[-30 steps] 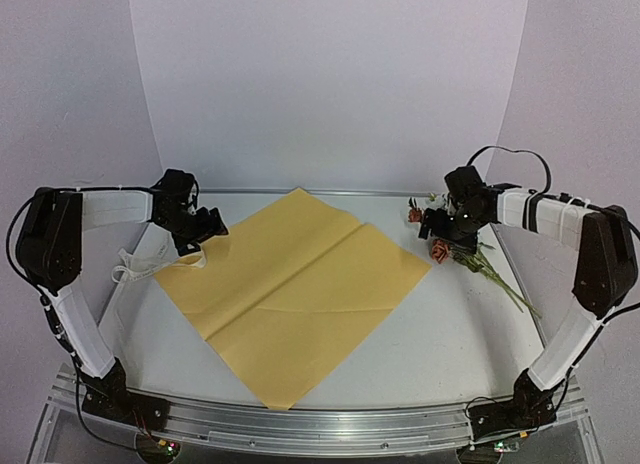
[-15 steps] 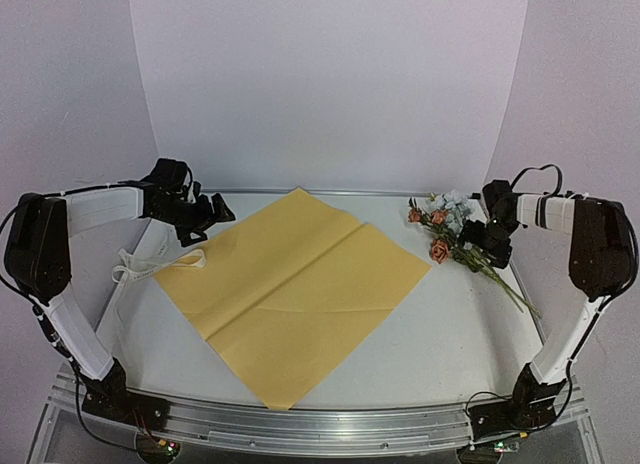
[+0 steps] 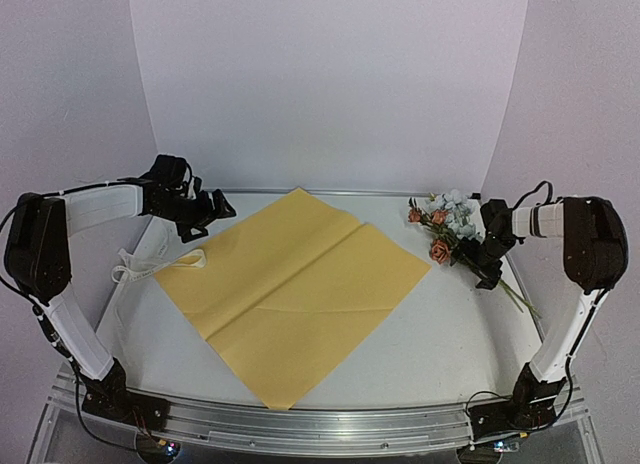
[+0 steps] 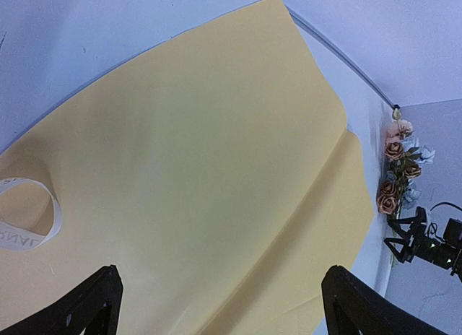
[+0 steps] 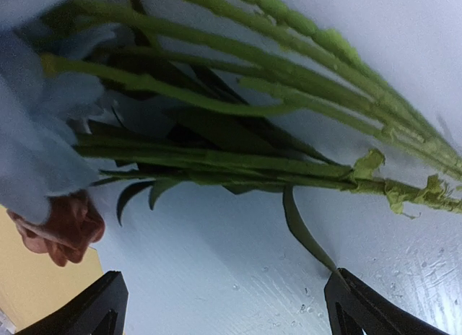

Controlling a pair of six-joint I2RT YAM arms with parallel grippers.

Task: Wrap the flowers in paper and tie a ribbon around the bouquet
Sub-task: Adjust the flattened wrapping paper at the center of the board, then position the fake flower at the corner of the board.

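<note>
White table (image 3: 440, 334), pale backdrop. Right jaws wide open and empty, just over the flowers (image 3: 447, 229) at the table's right edge; the stems (image 5: 216, 165) run nearly along the jaw-to-jaw line, blossoms toward the paper (image 3: 300, 284), so I'd roll the wrist first. Left jaws open, empty, over the paper's far-left edge, ribbon (image 3: 150, 269) nearby.

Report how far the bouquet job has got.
Done: the paper lies spread flat, yellow face up. In hand: the open right gripper sits close over the stems of the flowers beside the paper, gripping nothing; the open left gripper hovers by the paper's left corner. Left: flowers onto paper, wrapping, and tying the ribbon, which lies loose at left.
</note>
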